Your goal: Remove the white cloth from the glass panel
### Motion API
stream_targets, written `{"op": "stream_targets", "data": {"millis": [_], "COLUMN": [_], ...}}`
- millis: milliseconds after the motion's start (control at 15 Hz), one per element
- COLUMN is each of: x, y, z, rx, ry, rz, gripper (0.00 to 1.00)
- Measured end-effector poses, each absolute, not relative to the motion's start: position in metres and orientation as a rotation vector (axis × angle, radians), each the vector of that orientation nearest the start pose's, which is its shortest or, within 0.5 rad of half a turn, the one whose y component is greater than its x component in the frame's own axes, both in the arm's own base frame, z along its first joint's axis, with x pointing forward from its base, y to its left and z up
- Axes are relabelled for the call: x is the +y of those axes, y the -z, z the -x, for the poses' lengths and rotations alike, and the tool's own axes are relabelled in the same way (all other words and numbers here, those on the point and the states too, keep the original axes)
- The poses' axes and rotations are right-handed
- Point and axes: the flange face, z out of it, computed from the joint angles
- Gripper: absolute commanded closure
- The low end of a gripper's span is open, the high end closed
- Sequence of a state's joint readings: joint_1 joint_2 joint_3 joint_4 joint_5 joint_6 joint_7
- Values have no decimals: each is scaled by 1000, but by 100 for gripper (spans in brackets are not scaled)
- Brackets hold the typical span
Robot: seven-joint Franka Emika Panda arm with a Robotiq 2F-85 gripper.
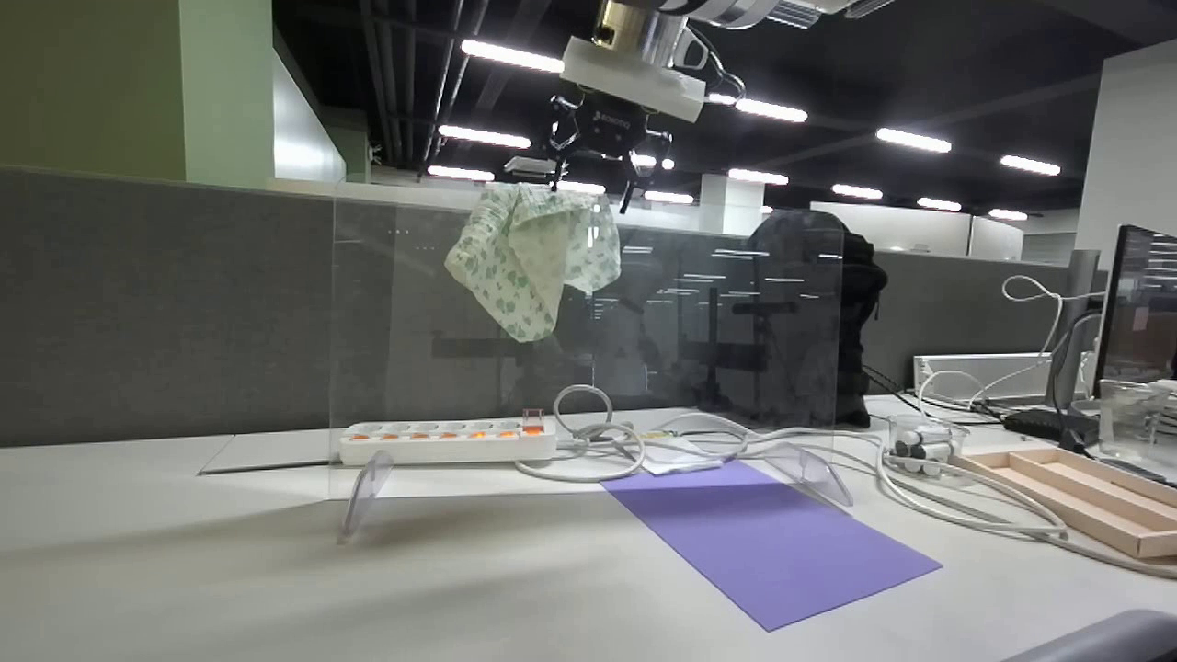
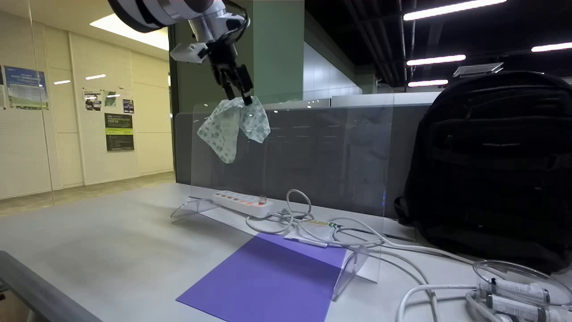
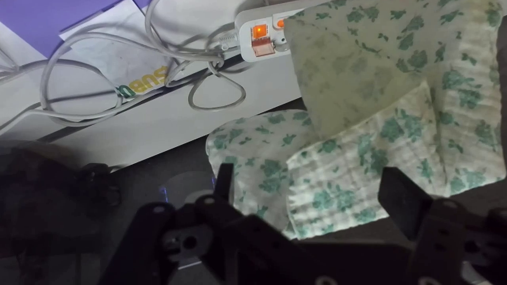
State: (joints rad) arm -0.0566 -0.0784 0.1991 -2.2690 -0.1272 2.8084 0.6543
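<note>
The white cloth with green leaf print hangs draped over the top edge of the clear panel, seen in both exterior views [image 1: 529,267] [image 2: 223,129] and in the wrist view [image 3: 344,178]. The clear glass panel [image 1: 708,368] [image 2: 321,152] stands upright on two clear feet on the desk. My gripper [image 1: 590,197] [image 2: 239,99] is at the panel's top edge, pointing down over the cloth's upper part. In the wrist view its fingers [image 3: 309,174] are wide apart, with cloth showing between and below them. Whether a finger touches the cloth cannot be told.
A white power strip [image 1: 446,446] and looped cables [image 1: 607,450] lie behind the panel. A purple sheet [image 1: 772,552] lies partly under it. A black backpack [image 2: 491,170] stands behind the panel's side. A wooden tray [image 1: 1085,496] and a monitor [image 1: 1140,313] are farther along the desk.
</note>
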Motion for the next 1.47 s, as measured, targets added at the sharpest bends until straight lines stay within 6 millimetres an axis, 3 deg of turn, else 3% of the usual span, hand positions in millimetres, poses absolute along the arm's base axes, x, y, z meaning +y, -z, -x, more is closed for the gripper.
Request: {"op": "stream_targets", "data": {"millis": [600, 1067, 1467], "x": [90, 101, 154], "y": [-456, -455, -431], "z": [-550, -548, -526], "rx": [534, 473, 249], "ry": [882, 856, 565], "rz": [2808, 2811, 2898], "gripper": [99, 100, 100]}}
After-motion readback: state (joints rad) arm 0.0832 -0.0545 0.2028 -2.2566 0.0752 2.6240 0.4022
